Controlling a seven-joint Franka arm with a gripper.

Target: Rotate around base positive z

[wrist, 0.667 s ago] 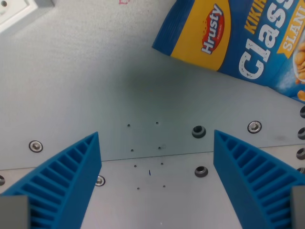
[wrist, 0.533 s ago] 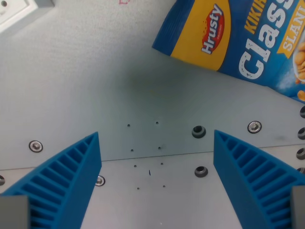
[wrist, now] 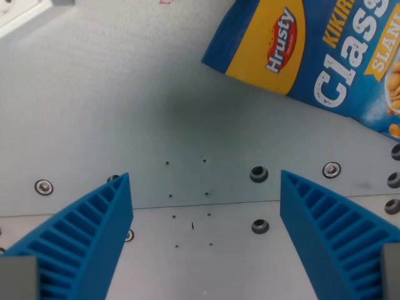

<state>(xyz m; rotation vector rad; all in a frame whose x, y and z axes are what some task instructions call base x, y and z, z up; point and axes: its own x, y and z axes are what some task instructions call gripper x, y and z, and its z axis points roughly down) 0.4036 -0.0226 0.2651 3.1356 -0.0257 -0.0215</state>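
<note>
- Gripper (wrist: 203, 234): task is a pure rotation about base z, so it's the subject; fingers spread wide at lower left and lower right, holding nothing.
- Hangs over the bare metal table (wrist: 125, 106); nothing between the fingers.
- Snack bag (wrist: 319, 59) lies flat at upper right, well apart.

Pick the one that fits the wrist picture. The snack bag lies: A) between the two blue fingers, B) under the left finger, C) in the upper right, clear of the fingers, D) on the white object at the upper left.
C: the snack bag sits in the wrist view's upper right, while the gripper stands open over bare table with nothing between its fingers.
</note>
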